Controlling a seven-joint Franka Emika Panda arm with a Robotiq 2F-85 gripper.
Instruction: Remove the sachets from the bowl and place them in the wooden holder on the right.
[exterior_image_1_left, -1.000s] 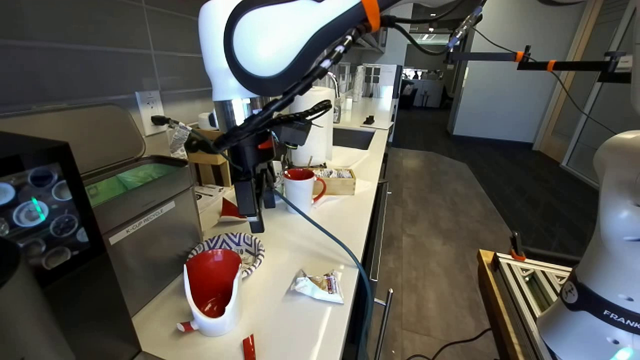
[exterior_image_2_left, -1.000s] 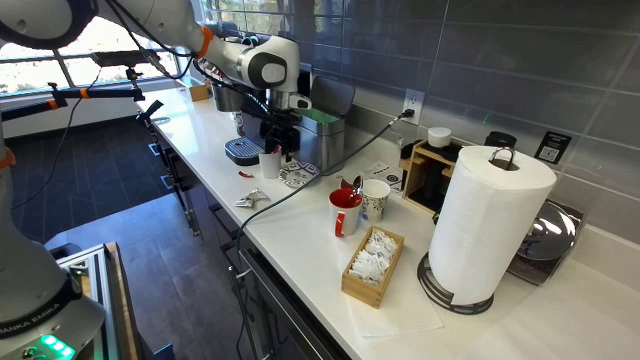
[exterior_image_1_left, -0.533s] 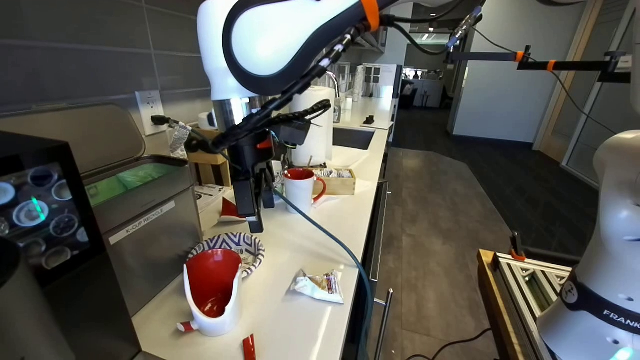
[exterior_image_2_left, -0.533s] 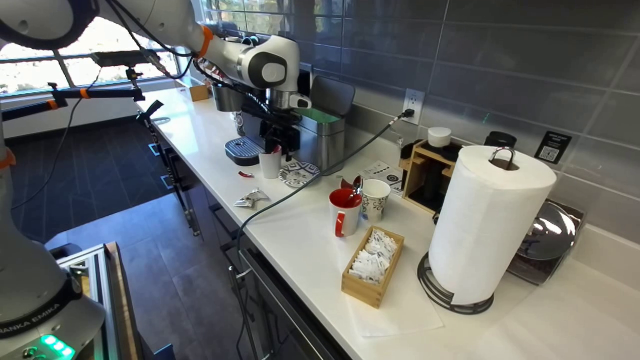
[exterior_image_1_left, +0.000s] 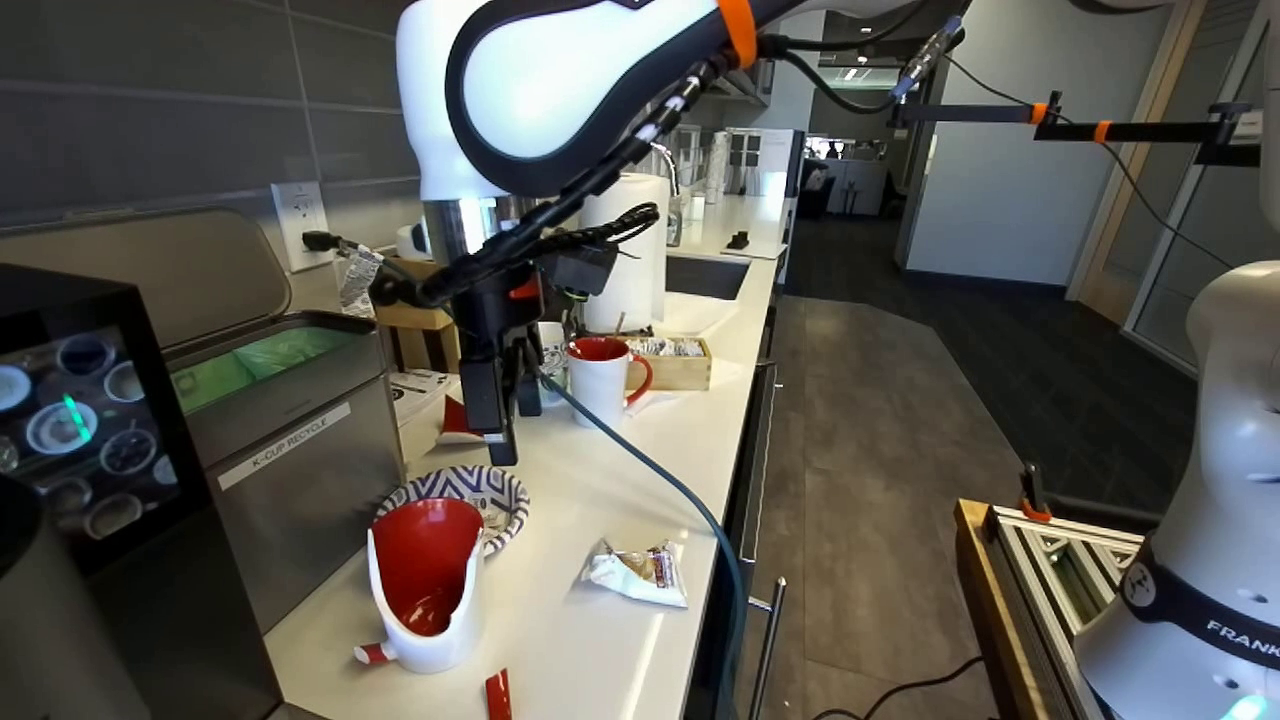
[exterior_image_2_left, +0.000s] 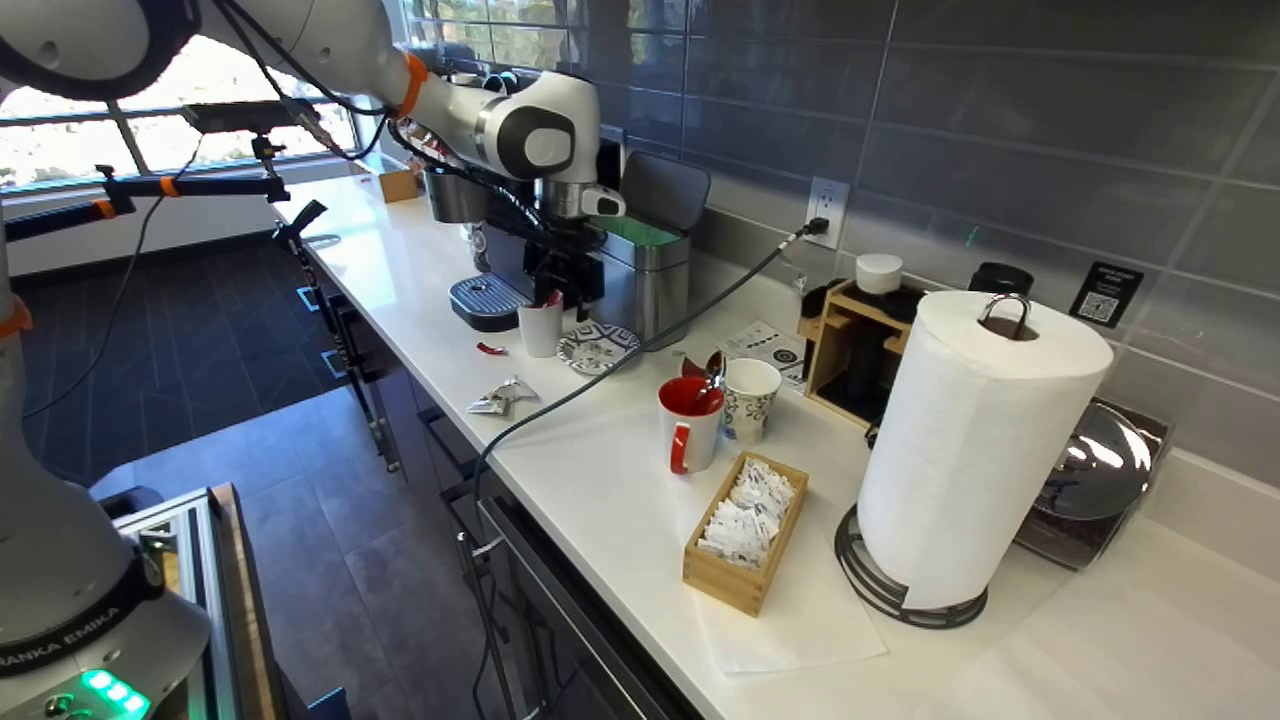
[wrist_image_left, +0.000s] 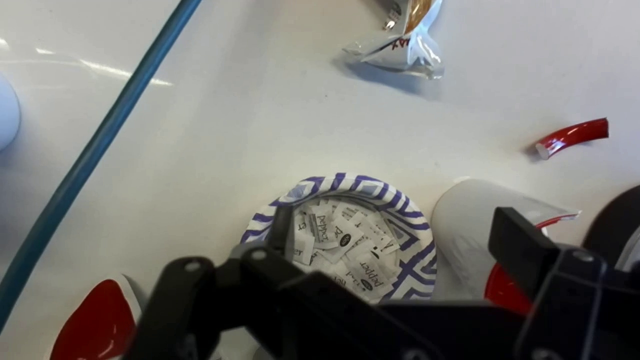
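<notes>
Small paper pepper sachets (wrist_image_left: 345, 240) lie in a purple-and-white patterned bowl (wrist_image_left: 410, 215), which stands on the counter beside the recycle bin. The bowl also shows in both exterior views (exterior_image_1_left: 510, 495) (exterior_image_2_left: 625, 345). My gripper (wrist_image_left: 400, 240) is open and empty above the bowl. In the wrist view one finger overlaps the bowl and the other overlaps the broken mug beside it. The gripper also shows in both exterior views (exterior_image_1_left: 514, 430) (exterior_image_2_left: 566, 300). The pale wooden holder (exterior_image_2_left: 725, 585) stands beyond the red-lined mug, with white sachets in it; it also shows in an exterior view (exterior_image_1_left: 685, 373).
A broken white-and-red mug (exterior_image_1_left: 440, 650) stands by the bowl. A blue-grey cable (exterior_image_2_left: 640, 352) crosses between bowl and holder. A white mug with red handle (exterior_image_2_left: 690, 435), a paper cup (exterior_image_2_left: 748, 400) and a paper towel roll (exterior_image_2_left: 980, 450) stand near the holder. A wrapped snack (exterior_image_1_left: 640, 573) lies near the edge.
My gripper has shifted slightly toward the wall in the last half second and stays open. The bowl, sachets and holder have not moved.
</notes>
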